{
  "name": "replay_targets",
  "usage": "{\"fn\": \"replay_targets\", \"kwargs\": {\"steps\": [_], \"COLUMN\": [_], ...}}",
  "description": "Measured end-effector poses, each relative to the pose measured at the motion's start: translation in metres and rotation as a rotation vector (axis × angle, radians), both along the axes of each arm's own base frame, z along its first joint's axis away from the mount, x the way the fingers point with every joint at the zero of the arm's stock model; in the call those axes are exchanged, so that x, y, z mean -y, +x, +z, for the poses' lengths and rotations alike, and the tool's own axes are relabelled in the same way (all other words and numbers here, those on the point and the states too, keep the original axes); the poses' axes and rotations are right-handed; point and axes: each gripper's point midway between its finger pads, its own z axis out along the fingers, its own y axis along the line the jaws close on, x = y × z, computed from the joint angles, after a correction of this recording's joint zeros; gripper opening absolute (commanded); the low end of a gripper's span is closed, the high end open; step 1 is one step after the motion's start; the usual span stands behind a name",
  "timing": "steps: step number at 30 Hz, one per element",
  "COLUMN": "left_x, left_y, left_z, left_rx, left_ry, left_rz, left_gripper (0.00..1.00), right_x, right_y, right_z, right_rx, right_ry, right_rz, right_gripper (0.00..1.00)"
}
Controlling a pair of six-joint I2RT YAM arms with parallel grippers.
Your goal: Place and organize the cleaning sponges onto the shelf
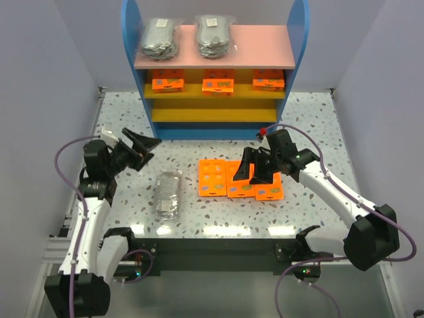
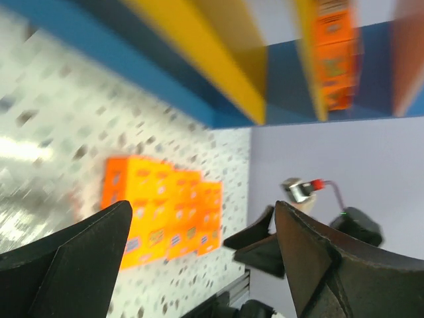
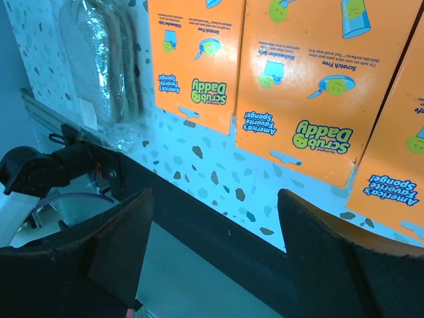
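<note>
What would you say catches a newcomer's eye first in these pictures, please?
Three bright orange packets clustered on the speckled table, by the open right gripper, stand out first. Three more packets line the upper yellow board of the blue-sided shelf at the back. Two bags of grey pads lie on its pink top, and a third bag lies on the table left of the packets.

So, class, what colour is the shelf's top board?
The top board is pink; top external view shows it best.
</note>
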Motion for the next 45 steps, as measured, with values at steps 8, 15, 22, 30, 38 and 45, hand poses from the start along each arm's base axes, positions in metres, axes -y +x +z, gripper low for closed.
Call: {"fn": "replay_targets", "kwargs": {"steps": [8, 15, 22, 30, 38, 45], "left_x": [-0.017, -0.025, -0.016, 0.006, 0.044, 0.064], "left_y": [-0.086, -0.126, -0.154, -0.140, -0.131, -0.125], "left_z": [-0.128, -0.140, -0.213, -0.224, -0.223, -0.220], "left_rx": [-0.466, -0.475, -0.694, -0.665, -0.641, -0.601], "left_ry": [0.098, 0.133, 0.125, 0.073, 0.051, -0.008], "left_rz": [0.115, 0.185, 0.128, 0.027, -0.111, -0.149], "left_gripper": [0.93, 0.88, 0.83, 0.79, 0.79, 0.78], "right_x": [0.001, 0.001, -0.001, -0.005, -0.048, -0.098], "right_y": [-0.002, -0.001, -0.003, -0.012, -0.047, -0.075], "right_z": [-0.005, -0.005, -0.004, -0.010, -0.019, -0.029], "right_rx": [-0.011, -0.012, -0.018, -0.047, -0.093, -0.161], "right_ry": [-0.004, -0.004, 0.008, 0.027, 0.046, 0.085], "right_rz": [-0.002, -0.001, 0.008, 0.032, 0.146, 0.179], "right_gripper": [0.80, 0.80, 0.80, 0.80, 0.80, 0.81]}}
